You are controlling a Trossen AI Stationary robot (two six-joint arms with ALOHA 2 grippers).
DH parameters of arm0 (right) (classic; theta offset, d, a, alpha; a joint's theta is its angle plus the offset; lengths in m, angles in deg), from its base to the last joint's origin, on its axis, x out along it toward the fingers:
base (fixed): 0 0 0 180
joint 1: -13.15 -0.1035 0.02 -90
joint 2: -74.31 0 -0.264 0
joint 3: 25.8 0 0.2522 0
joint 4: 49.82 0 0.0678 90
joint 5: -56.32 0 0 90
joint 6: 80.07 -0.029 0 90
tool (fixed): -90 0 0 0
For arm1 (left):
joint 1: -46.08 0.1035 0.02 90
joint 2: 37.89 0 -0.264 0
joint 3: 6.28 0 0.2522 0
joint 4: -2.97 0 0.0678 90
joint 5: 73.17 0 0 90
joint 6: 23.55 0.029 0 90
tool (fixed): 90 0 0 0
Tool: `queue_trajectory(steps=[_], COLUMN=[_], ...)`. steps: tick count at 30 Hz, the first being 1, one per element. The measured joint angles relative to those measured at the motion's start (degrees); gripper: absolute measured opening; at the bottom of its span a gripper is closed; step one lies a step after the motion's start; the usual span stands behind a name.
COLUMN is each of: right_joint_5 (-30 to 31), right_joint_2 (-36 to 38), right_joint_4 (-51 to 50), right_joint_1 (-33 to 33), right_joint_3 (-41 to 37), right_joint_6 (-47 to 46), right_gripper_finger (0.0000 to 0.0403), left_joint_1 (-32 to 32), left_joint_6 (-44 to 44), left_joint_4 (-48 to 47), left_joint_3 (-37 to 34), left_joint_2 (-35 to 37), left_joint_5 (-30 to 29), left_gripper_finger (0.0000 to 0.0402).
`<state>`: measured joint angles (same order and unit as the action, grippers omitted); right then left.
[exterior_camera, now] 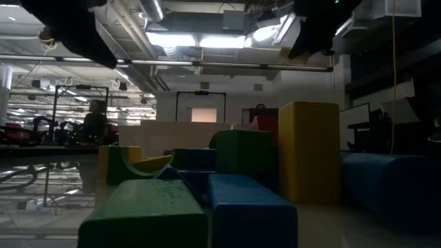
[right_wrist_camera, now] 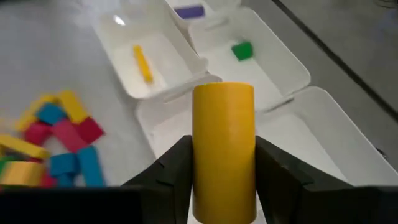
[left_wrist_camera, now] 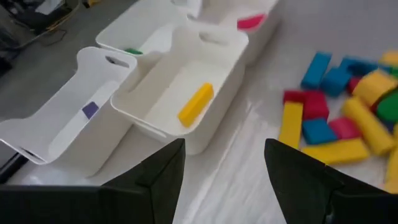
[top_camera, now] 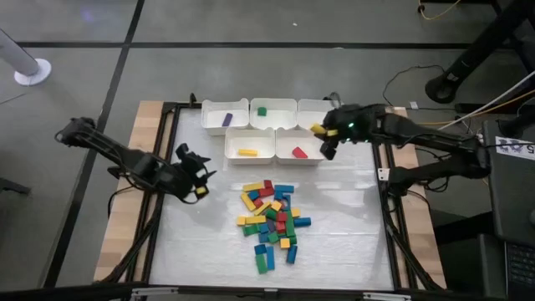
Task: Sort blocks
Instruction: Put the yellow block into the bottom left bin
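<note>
From above, my right gripper (top_camera: 328, 138) hangs over the bins (top_camera: 250, 144), clamping a yellow block (top_camera: 318, 130). Right wrist: I should carry it across to the bin holding the yellow piece (right_wrist_camera: 142, 63) before releasing. Left gripper (left_wrist_camera: 224, 168) waits half open.

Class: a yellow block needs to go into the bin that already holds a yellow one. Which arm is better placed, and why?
The right. Its gripper already holds a yellow block above the bins. The left gripper is open, empty and beside the pile.
</note>
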<state>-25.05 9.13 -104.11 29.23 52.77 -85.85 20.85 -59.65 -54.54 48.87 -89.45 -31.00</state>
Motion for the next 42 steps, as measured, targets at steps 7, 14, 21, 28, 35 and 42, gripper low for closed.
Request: queue_trajectory(steps=[7, 14, 21, 28, 35, 42], right_joint_5=[-15.7, -18.0, -23.7, -44.1, -56.0, -50.5], right_joint_2=[8.5, 13.2, 13.6, 6.6, -5.0, -17.1], right_joint_4=[1.6, 4.2, 4.2, 10.0, 22.3, 34.6], right_joint_1=[6.8, 13.8, 18.6, 24.6, 23.7, 17.6], right_joint_3=[0.0, 0.0, 0.0, 0.1, 0.1, 0.1], right_joint_6=[3.2, 2.8, 5.4, 9.0, 7.8, 3.0], right_gripper_finger=[0.0140, 0.0140, 0.0140, 0.0140, 0.0140, 0.0140], left_joint_1=[2.9, 4.0, 4.4, 6.1, 6.6, 6.6], left_joint_6=[-10.5, -12.5, -6.0, -8.5, -9.5, -8.8], left_joint_4=[-2.4, -4.7, -10.2, -9.2, -8.9, -7.1], left_joint_3=[0.0, 0.0, 0.1, 0.1, 0.1, 0.1], left_joint_2=[7.6, 10.4, 10.2, 10.2, 10.2, 10.2], left_joint_5=[-0.6, -0.5, -2.2, -7.9, -8.1, -8.1], left_gripper_finger=[0.0209, 0.0209, 0.0209, 0.0209, 0.0209, 0.0209])
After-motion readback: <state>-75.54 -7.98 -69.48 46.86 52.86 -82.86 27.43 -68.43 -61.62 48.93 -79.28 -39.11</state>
